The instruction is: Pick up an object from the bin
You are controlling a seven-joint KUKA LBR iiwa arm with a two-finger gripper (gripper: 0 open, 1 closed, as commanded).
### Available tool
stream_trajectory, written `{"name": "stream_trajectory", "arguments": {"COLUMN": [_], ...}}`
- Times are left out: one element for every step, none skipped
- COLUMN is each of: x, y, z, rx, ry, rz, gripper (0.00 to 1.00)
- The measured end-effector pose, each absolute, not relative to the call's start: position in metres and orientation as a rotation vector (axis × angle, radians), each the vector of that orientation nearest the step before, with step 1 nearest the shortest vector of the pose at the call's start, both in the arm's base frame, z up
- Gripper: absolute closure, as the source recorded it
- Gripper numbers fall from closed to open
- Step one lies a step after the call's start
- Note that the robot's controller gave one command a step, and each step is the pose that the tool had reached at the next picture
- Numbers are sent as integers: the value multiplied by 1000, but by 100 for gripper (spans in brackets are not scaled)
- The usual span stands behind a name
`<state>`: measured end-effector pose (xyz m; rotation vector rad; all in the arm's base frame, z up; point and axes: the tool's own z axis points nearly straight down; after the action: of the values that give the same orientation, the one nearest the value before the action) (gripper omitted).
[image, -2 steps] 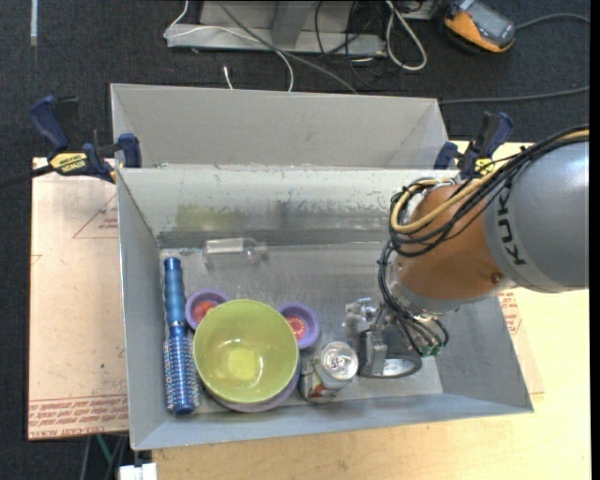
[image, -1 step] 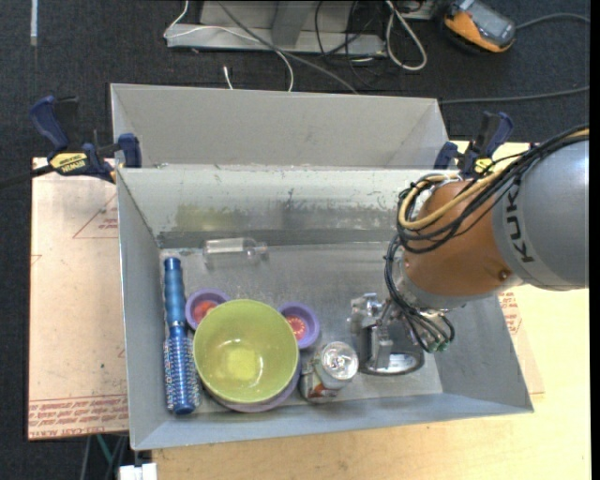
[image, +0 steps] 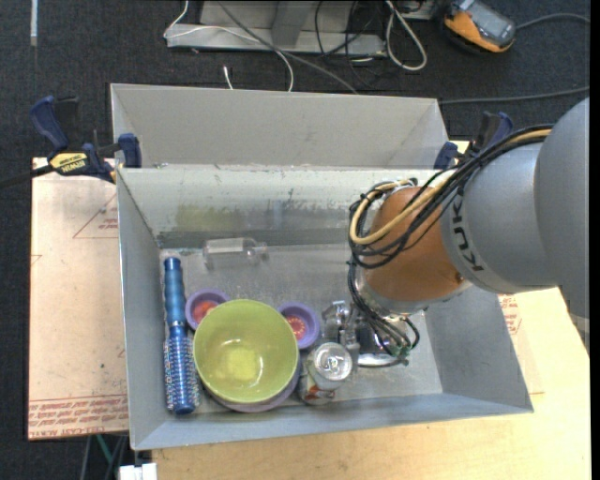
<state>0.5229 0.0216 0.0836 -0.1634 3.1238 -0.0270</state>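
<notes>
Several things by gripper point(image: 349, 323): silver can point(image: 330, 364) just beside, green bowl point(image: 246, 354), purple cups point(image: 298, 323), blue brush point(image: 176, 337) further off; grip impossible to judge

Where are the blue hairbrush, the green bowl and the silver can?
blue hairbrush point(image: 175, 328), camera view, handle's lower end.
green bowl point(image: 246, 354), camera view, inner bottom.
silver can point(image: 330, 364), camera view, top lid.

Dark carpet point(image: 94, 47) lies behind, strewn with cables point(image: 409, 64) and an orange tool point(image: 480, 25).

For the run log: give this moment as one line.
arm: down in bin, right half | nearest: silvery can, green bowl | grasp: cannot tell
</notes>
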Motion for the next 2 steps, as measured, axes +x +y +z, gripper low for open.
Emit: {"name": "stream_trajectory", "arguments": {"x": [521, 518], "y": [5, 10], "z": [91, 89], "rx": [-138, -126], "ry": [3109, 3104], "rz": [-7, -16], "gripper": [100, 100]}}
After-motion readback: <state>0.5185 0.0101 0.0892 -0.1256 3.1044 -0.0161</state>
